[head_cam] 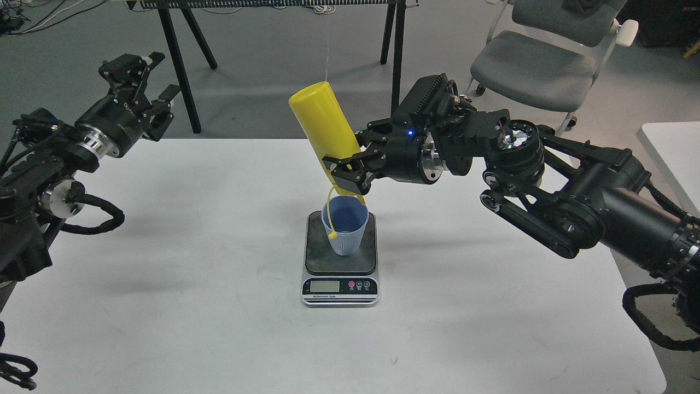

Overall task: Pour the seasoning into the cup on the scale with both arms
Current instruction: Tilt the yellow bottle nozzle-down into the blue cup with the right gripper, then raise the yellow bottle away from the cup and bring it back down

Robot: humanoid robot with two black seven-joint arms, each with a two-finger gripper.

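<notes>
The yellow seasoning bottle (pixel 325 129) is upside down and tilted, its base up and to the left, its nozzle end just above the cup's rim. My right gripper (pixel 345 173) is shut on the bottle near its cap. The bottle's thin cap strap (pixel 330 219) hangs over the front left of the cup. The light blue ribbed cup (pixel 344 225) stands upright on the dark platform of the scale (pixel 340 273). My left gripper (pixel 146 90) is open and empty, raised at the far left, well away from the cup.
The white table (pixel 191 306) carries the scale at its middle. Black stand legs (pixel 178 65) and a grey chair (pixel 533 60) are on the floor behind the table. A second white table edge (pixel 670 148) shows at the right.
</notes>
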